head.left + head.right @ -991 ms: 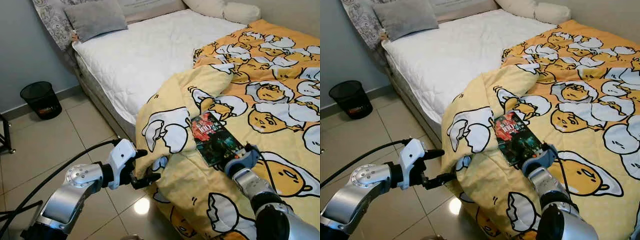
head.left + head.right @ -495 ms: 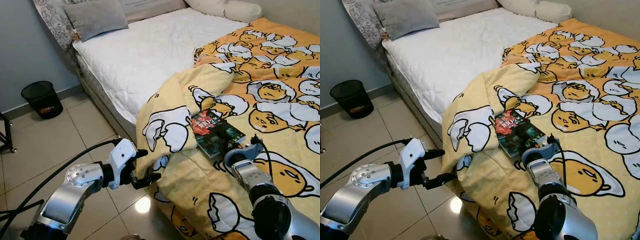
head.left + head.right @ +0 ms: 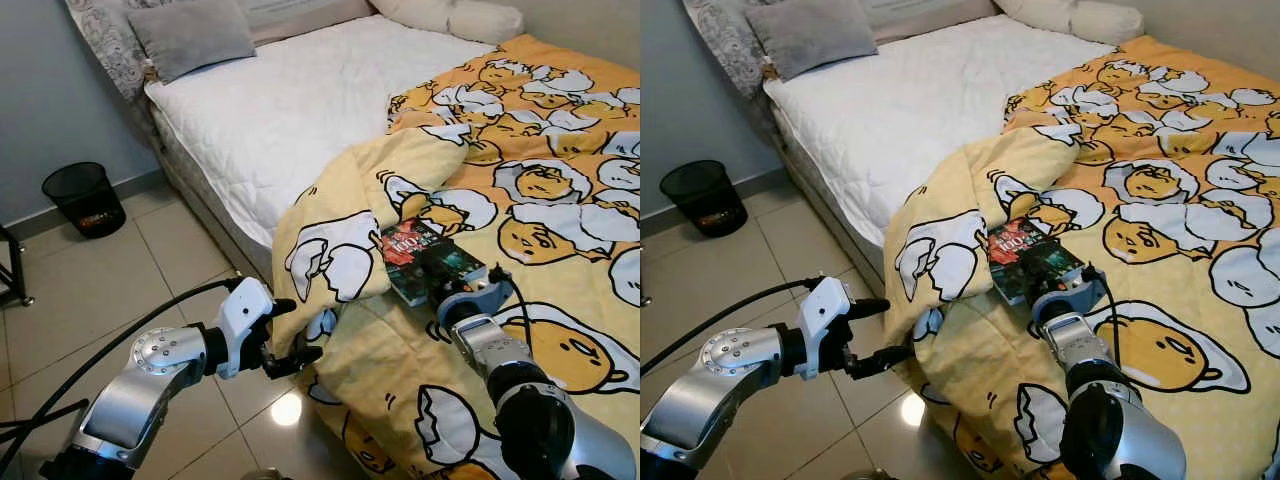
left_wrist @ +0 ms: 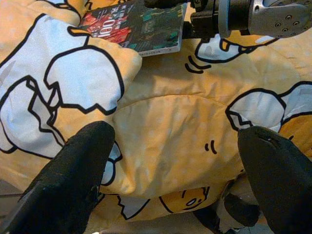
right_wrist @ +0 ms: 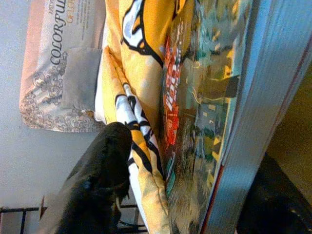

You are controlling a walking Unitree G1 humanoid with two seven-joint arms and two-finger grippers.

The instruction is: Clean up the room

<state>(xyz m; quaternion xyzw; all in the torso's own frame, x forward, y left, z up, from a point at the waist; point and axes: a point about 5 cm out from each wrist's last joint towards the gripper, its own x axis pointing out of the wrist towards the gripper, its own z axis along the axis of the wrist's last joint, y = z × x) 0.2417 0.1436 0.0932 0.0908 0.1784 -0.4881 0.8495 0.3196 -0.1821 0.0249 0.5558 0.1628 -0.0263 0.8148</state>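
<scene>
The left arm reaches forward at the bed's near corner, its tool [image 3: 290, 338] with fingers spread apart. The right arm stretches over the bed; its tool [image 3: 1045, 283] has fingers parted too.

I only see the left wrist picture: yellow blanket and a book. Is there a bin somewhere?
Observer: Yes, a black bin stands on the tiled floor beside the bed.
Operator: Is the bed all covered?
Observer: No, the duvet covers part; bare white mattress shows toward the grey pillow.
Operator: Is the book grabbed?
Observer: The right gripper has its open fingers either side of the book.
</scene>
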